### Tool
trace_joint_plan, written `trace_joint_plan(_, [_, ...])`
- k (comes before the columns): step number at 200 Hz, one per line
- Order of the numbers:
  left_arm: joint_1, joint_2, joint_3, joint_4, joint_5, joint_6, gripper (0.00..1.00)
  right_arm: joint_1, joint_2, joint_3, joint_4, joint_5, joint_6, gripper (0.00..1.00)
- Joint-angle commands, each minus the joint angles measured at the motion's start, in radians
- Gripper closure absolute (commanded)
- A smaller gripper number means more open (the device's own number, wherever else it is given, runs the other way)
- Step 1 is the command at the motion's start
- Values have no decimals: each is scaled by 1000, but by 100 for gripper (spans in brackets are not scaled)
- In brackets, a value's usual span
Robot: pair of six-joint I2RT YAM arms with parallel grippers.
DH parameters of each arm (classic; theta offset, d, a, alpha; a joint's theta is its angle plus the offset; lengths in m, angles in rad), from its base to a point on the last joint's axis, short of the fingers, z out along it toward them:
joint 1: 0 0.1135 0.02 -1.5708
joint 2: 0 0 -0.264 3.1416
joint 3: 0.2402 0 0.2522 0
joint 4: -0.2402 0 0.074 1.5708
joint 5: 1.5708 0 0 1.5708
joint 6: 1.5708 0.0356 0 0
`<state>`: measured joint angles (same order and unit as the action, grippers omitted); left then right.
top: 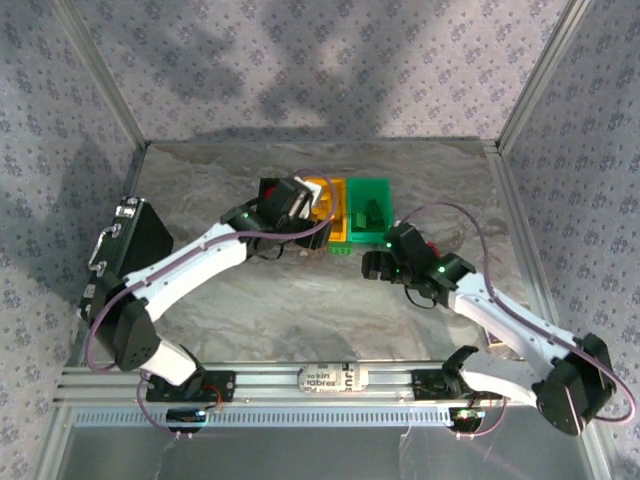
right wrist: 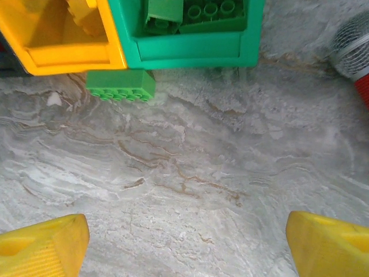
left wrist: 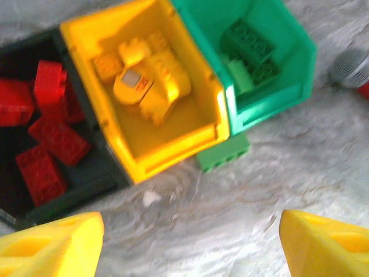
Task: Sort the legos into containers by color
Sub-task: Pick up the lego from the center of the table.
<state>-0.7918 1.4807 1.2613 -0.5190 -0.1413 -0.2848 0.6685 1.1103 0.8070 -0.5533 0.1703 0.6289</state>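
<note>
I see the left end effector and right end effector spread apart, empty; a small green studded plastic brick sits on the bench (middle), just beside the yellow-orange plastic bin.

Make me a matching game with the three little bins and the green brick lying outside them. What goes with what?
Things:
1. black rectangular plastic bin
2. yellow-orange rectangular plastic bin
3. green rectangular plastic bin
4. loose green studded plastic brick

What fits:
A. lies on the grey marbled table, just in front of the bins
B. holds yellow studded bricks
C. holds red studded bricks
D. holds green studded bricks

Pairs: 1-C, 2-B, 3-D, 4-A.
</note>
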Motion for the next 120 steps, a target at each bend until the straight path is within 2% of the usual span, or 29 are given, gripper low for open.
trace_joint_plan(1, [3, -108, -138, 70, -45, -48, 20, 29, 80, 51, 58, 40, 71, 9])
trace_joint_plan(26, [3, -223, -287, 106, -69, -79, 19, 57, 193, 109, 84, 72, 94, 9])
trace_joint_plan(68, [3, -379, -446, 83, -93, -129, 19, 64, 407, 228, 123, 22, 106, 10])
trace_joint_plan(102, [3, -495, -549, 59, -95, -179, 19, 78, 554, 334, 107, 45, 132, 9])
trace_joint_plan(120, [3, -558, -601, 43, -103, -204, 18, 93, 626, 415, 61, 98, 148, 9])
